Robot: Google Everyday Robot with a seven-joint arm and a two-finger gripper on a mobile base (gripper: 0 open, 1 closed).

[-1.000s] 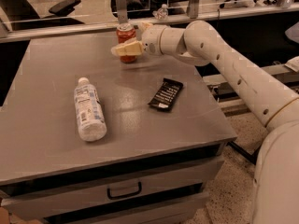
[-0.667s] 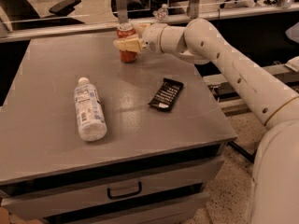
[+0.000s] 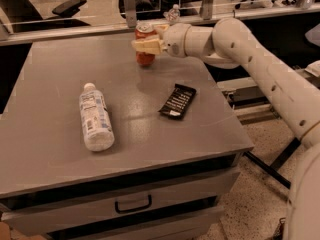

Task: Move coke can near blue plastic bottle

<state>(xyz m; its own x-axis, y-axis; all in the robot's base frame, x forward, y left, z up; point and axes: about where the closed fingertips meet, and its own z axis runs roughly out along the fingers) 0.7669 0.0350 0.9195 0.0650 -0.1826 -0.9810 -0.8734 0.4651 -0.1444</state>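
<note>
The coke can (image 3: 145,58) is a red can with a silver top, upright at the back of the grey table (image 3: 50,154). My gripper (image 3: 148,46) reaches in from the right and is shut on the can's middle, with one pale finger (image 3: 142,46) crossing its front. The can's base is at or just above the tabletop. The blue plastic bottle (image 3: 95,117) is a clear bottle with a white cap and a printed label. It lies on its side at the table's left middle, well in front and to the left of the can.
A black snack packet (image 3: 177,101) lies on the table right of centre, between the can and the front right corner. A rail with posts (image 3: 129,4) runs behind the table. The table's right edge drops to the floor. A drawer handle (image 3: 133,204) is below the front edge.
My gripper has closed on the can and now wraps its middle. The can looks shifted slightly to the right. The bottle and packet have not moved.
</note>
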